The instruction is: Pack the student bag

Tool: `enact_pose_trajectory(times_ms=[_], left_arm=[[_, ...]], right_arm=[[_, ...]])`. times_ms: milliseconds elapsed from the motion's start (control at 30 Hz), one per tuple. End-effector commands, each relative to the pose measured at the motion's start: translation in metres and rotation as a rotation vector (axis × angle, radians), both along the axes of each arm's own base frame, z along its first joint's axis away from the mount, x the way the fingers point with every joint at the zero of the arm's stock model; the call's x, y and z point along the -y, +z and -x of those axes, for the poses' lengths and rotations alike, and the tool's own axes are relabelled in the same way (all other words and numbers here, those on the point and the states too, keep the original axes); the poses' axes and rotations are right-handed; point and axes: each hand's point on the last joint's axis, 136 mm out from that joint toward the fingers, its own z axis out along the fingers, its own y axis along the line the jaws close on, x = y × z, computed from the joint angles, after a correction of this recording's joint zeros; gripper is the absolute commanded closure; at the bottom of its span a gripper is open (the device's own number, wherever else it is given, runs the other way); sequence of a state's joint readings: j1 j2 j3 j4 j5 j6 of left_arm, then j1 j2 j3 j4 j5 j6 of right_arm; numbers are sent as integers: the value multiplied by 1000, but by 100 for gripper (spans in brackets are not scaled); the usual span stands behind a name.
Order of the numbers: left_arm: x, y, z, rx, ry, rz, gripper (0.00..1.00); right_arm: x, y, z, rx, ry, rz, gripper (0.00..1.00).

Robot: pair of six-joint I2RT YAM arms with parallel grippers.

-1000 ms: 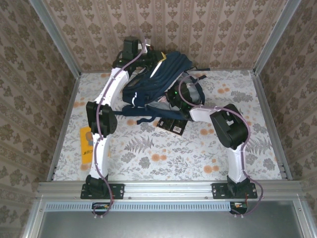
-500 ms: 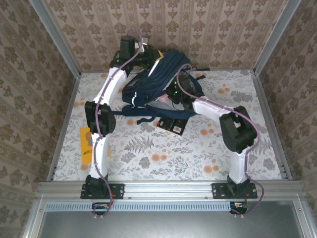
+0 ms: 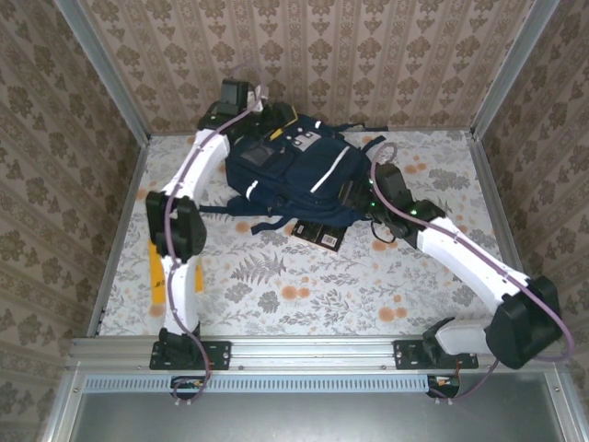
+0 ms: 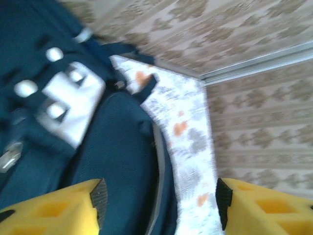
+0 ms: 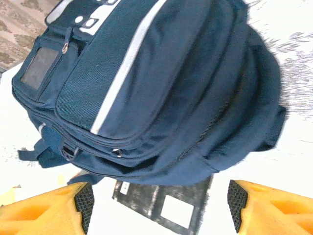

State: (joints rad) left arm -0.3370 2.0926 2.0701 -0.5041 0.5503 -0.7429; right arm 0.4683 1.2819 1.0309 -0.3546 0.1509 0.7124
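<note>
Lying front-up at the table's (image 3: pixel 433 295) 12 o'clock: student bag (image 3: pixel 285 170), navy with white stripes. At its 11 o'clock, left gripper (image 4: pixel 161 198), jaws spread, holding nothing. At its 3 o'clock, right gripper (image 5: pixel 159 203), jaws spread, holding nothing. Tucked under its 6 o'clock edge: black packet (image 3: pixel 317 232).

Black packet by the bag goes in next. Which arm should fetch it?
Probably right. The right claw hangs open facing the black packet at the student bag's near edge; the left claw is open over its far side, by the wall.
</note>
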Motion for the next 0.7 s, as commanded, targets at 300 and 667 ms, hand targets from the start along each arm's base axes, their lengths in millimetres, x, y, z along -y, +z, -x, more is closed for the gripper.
enact_pose_trajectory(times_ms=[300,667], left_arm=[[-290,-86,121,-251,656,-352,14],[-406,-198,209,-700,973,-440,0]], right_arm=[[-50,-16,27,-3,271,104,22],[-76,-29,40,-28,357,23,21]])
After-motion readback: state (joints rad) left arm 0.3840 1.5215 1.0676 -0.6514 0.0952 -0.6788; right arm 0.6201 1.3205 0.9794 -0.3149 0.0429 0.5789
